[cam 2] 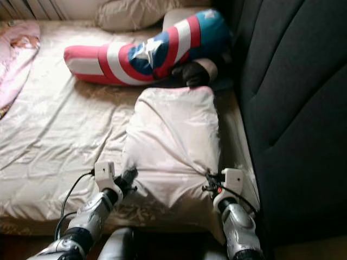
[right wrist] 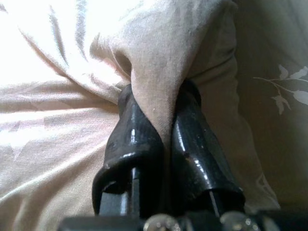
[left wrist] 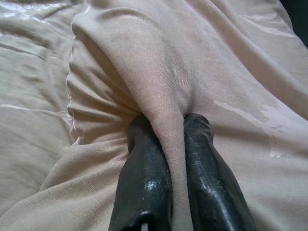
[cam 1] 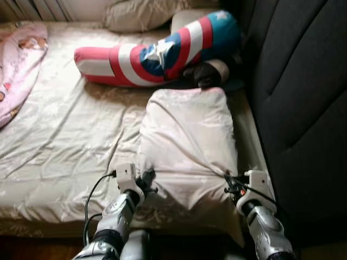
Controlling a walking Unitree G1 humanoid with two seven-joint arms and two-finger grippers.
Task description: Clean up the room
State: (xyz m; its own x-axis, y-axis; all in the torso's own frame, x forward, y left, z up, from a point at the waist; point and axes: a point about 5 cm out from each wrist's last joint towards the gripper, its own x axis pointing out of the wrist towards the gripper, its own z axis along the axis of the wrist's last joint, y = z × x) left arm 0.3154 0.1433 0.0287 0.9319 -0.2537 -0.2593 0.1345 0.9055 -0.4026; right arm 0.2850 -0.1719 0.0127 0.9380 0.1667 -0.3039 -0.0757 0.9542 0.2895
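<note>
A pale pink pillow lies on the bed's right side, its near end lifted and bunched. My left gripper is shut on the pillow's near left corner; in the left wrist view its black fingers pinch a fold of the cloth. At the near right corner my right gripper is shut on the fabric too, and the right wrist view has a fold squeezed between its fingers.
A red, white and blue shield-patterned bolster lies across the bed's head, with a dark item beside it. A pink blanket sits far left. A beige sheet covers the mattress. A dark upholstered panel rises along the right.
</note>
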